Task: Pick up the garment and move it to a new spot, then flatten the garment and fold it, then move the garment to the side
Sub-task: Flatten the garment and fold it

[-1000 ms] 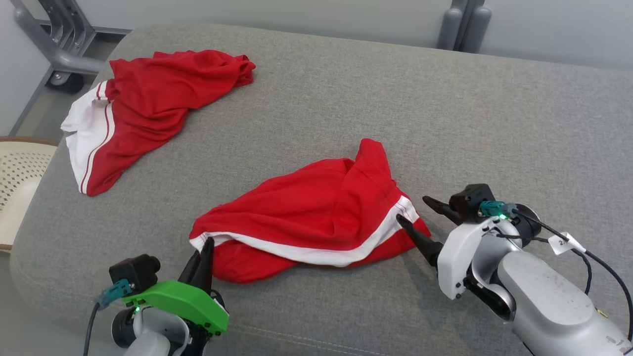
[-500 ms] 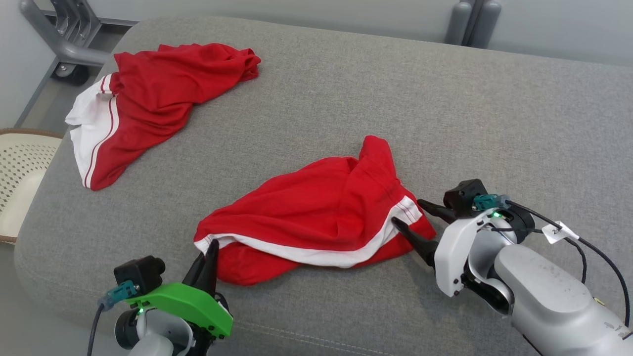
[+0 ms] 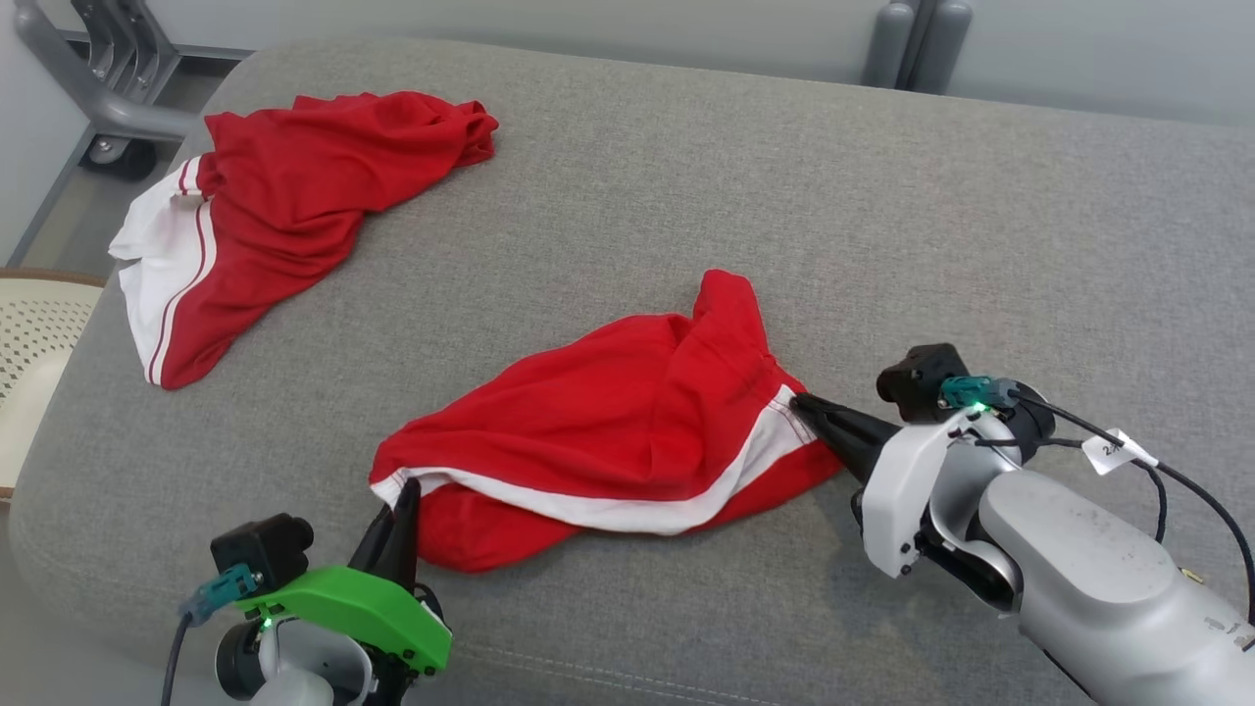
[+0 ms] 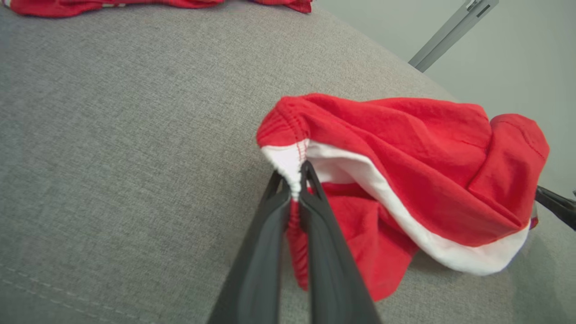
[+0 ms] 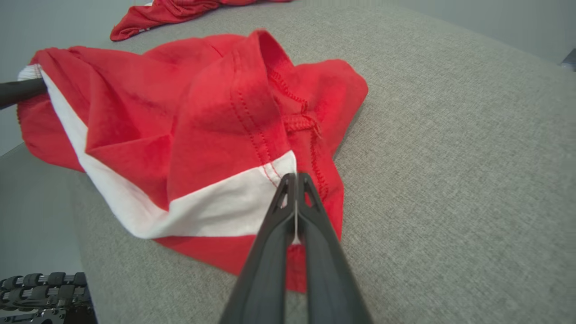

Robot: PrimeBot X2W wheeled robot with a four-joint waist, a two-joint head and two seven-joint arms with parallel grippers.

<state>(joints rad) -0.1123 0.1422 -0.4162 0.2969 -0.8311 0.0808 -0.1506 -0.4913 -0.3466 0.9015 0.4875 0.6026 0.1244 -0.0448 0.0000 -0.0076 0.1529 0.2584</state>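
The red shorts point(image 3: 608, 412) lie crumpled near the front edge of the grey cushion point(image 3: 882, 216), about midway along it, and each gripper has one end of them. The left gripper point(image 3: 408, 488) has its fingers pressed together on the gathered white band at the end nearer the front-left corner, and the left wrist view shows fabric bunched between the tips. The right gripper point(image 3: 797, 401) is likewise clamped on the white band at the opposite end, with a thin sliver of cloth between its fingers in the right wrist view. Holding the two far ends makes sense: lifted apart, the cloth should hang spread rather than bundled, ready to carry to a new spot and lay flat. With this much crumpling I cannot tell whether that band is the waistband or a hem. There are two grippers and two pairs of red shorts, the second pair point(image 3: 284, 196) lying loose at the far-left corner, well apart. One cream perforated basket point(image 3: 34, 333) sits beyond the cushion's left edge.
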